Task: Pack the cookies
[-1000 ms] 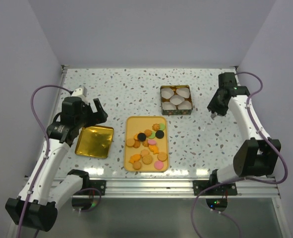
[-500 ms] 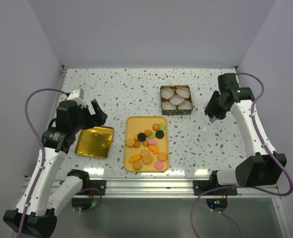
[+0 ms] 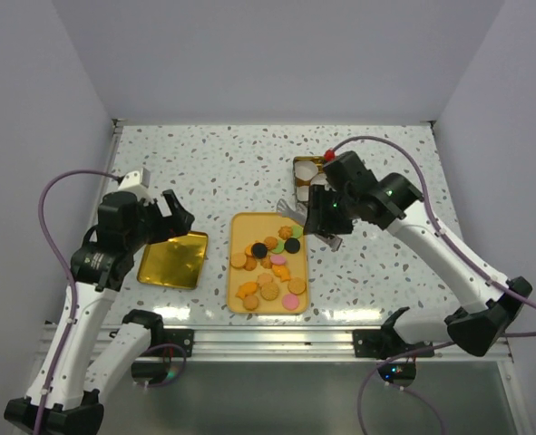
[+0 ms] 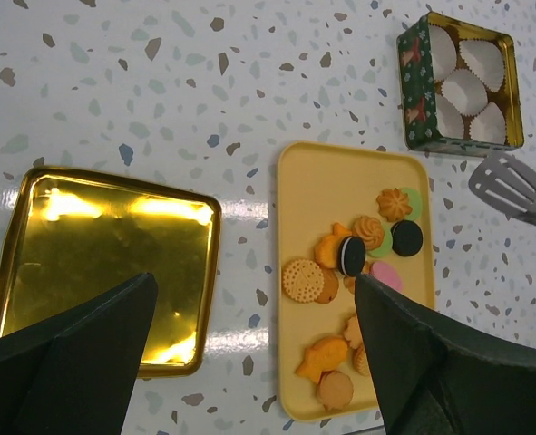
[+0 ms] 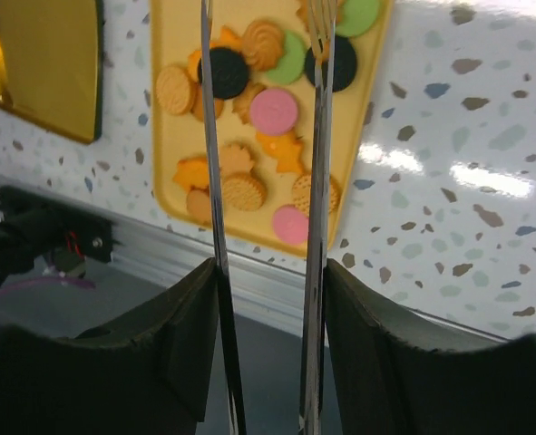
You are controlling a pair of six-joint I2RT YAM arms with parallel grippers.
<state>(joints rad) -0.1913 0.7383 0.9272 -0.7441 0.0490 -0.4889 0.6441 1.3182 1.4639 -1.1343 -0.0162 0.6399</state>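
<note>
White arms (image 3: 84,308), black joints (image 3: 113,237), purple cables (image 3: 42,207), perhaps a red cap (image 3: 329,155) on the right wrist.

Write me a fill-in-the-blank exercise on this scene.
The small multicoloured cookies lie on the ___ rectangular tray. The green square tin holds white paper ___. The slotted metal tongs are clamped by the jaws of the ___ gripper.
Missing: yellow; cups; right.
</note>
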